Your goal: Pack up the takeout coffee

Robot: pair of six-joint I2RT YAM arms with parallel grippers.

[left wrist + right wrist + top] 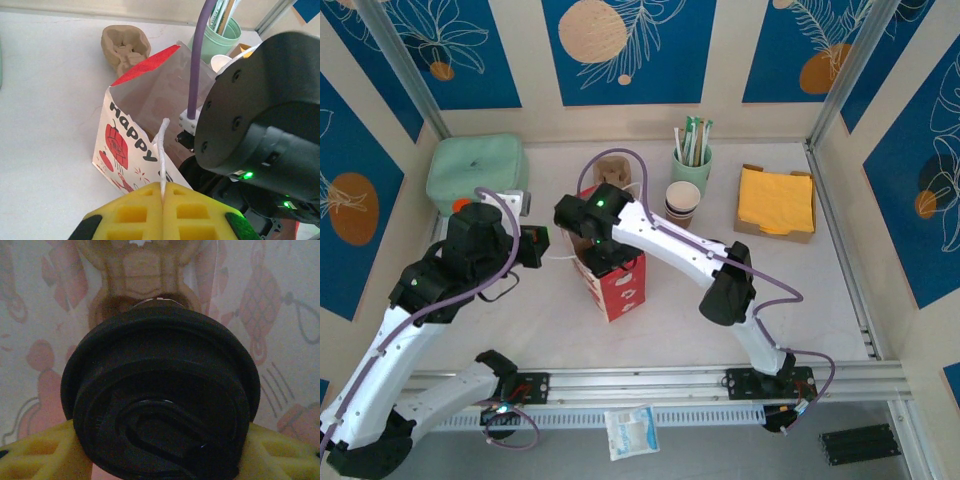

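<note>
Takeout coffee (160,390) sits clamped between the fingers of the right gripper (160,460), inside the paper bag (125,145) at the centre of the worktop (800,290). The right arm bends down into the bag. Left gripper (162,212) pinches the bag's handle (162,145).

The lid (160,385) hides the cup's body between the right gripper's (160,460) edge-cropped fingers (35,455). The handle's (162,150) end vanishes between the left gripper's (163,200) pads (135,215).
</note>
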